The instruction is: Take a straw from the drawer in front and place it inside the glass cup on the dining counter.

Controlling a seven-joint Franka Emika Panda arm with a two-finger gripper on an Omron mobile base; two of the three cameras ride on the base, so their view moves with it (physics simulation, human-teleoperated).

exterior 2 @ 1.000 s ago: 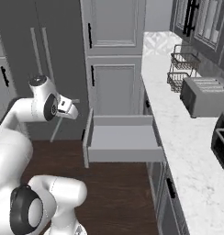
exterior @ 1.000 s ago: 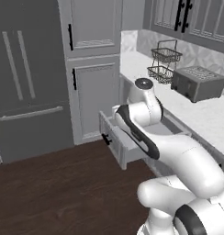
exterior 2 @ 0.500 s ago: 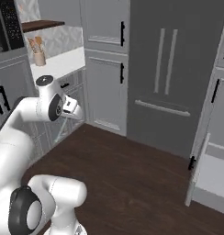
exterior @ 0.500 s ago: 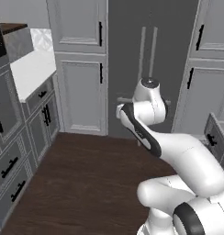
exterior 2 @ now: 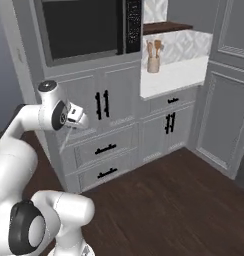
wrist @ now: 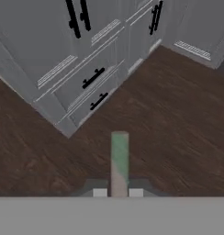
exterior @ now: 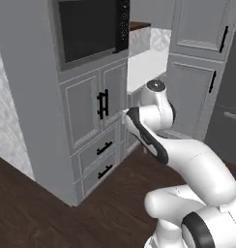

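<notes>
In the hand view my gripper [wrist: 118, 193] is shut on the straw [wrist: 119, 158], a thin pale stick that rises from between the two fingertips over the dark floor. The left base view shows the gripper [exterior: 124, 113] held at chest height in front of a grey cabinet door. Seen from the right base view, the gripper [exterior 2: 78, 118] hangs beside the same cabinet front. The drawer, the glass cup and the dining counter are out of view.
A tall grey cabinet with a built-in black oven [exterior: 91, 29] stands close ahead, with two closed drawers [exterior 2: 105, 149] low in it. A marble worktop [exterior 2: 174, 75] carries a utensil pot [exterior 2: 154, 57]. Dark wood floor [wrist: 169, 114] spreads to the right.
The whole picture has swung: the base has turned away from the open drawer and the fridge to face the oven cabinet. The hand keeps its hold on the straw.
</notes>
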